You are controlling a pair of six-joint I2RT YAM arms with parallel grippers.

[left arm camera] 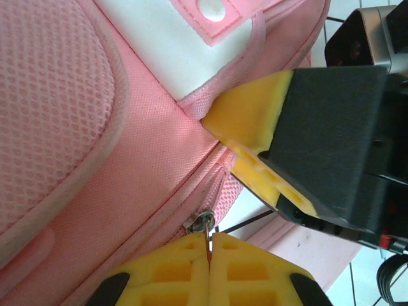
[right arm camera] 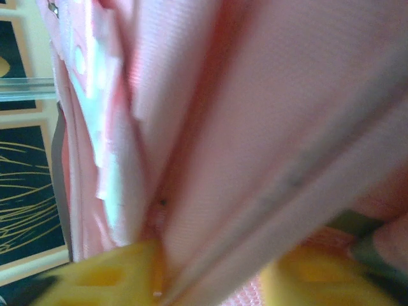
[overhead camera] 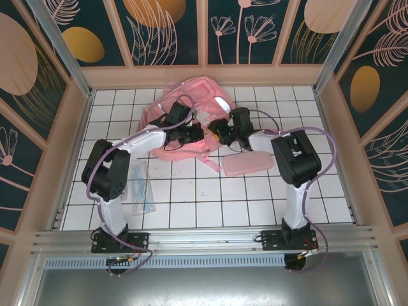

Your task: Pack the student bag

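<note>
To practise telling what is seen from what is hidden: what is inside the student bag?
Pink fabric covers the student bag, so its inside and any contents are hidden. The left gripper pinches a zipper pull, and the seam there looks closed.

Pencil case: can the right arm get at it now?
Probably yes: the pencil case lies bare on the tiles near the right claw, though that claw has the student bag fabric between its fingers.
</note>
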